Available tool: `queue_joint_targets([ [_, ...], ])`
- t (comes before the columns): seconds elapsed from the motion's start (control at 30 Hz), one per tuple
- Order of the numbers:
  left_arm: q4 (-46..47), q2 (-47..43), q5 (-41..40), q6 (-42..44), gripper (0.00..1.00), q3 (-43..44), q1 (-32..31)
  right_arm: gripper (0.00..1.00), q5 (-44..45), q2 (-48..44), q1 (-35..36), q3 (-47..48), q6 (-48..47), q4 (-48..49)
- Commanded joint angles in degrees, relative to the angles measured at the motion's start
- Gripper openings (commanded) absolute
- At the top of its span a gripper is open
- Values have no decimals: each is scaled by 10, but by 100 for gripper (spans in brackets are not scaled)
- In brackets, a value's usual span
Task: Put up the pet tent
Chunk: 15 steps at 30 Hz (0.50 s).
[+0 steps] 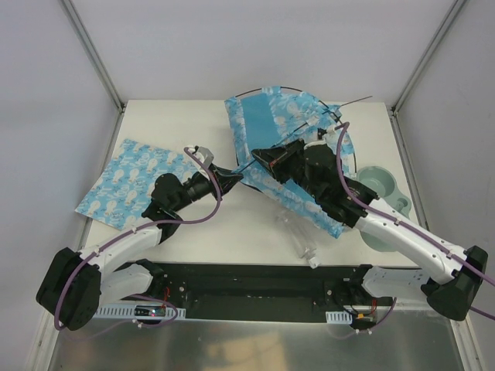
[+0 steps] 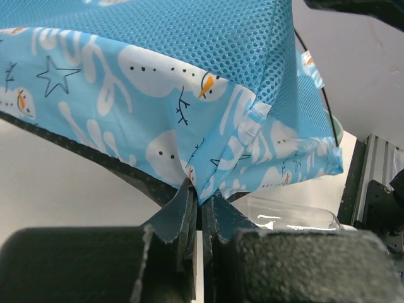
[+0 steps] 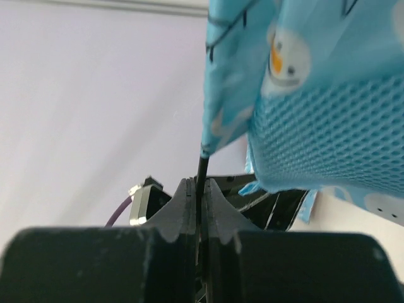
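On the far right of the table (image 1: 232, 232), the pet tent (image 1: 282, 116) slumps, its long axis slanting from far centre down to near right. The left gripper (image 2: 201, 201) is clamped on its near-left fabric corner. The right gripper (image 3: 201, 189) pinches a thin black pole (image 3: 202, 165).
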Motion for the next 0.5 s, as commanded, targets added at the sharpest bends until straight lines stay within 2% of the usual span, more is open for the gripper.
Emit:
queue_joint_targets([
  [0.0, 18, -19, 7, 3, 0, -2, -4, 0, 105, -13, -17, 12, -104, 24],
  [0.47, 7, -20, 12, 5, 0, 3, -5, 0, 181, 20, -17, 8, -171, 30],
])
